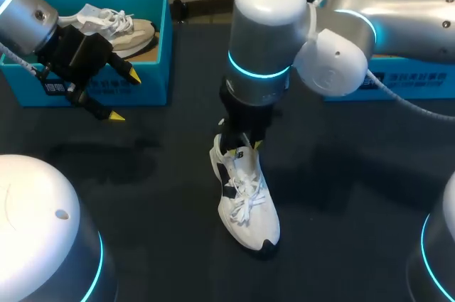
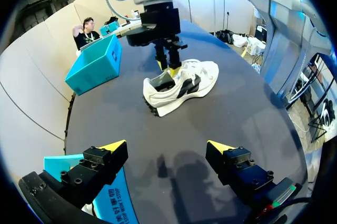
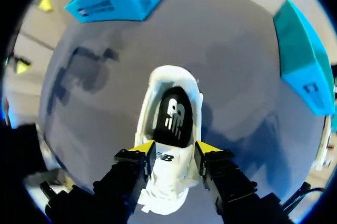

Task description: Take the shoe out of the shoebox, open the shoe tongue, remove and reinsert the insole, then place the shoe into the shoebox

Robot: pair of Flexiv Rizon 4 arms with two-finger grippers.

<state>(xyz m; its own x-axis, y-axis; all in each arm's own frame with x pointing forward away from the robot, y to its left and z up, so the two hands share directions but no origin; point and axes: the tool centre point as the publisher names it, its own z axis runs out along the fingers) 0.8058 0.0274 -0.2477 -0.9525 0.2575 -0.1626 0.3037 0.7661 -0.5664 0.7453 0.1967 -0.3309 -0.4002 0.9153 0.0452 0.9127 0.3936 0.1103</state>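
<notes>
Dark desk (image 1: 142,174): white shoe (image 1: 249,202) upright near 6 o'clock, probably light and pliable. Right tool (image 3: 175,153) pinches its soft tongue (image 3: 171,167), the likeliest hold. Left tool (image 1: 122,95) gapes empty at 10 o'clock beside the shoebox (image 1: 153,67).

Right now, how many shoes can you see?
2. One white shoe stands on the table, its tongue gripped by the right gripper. One pale shoe lies in the left shoebox. The right shoebox's inside is mostly hidden, so another may be there.
</notes>
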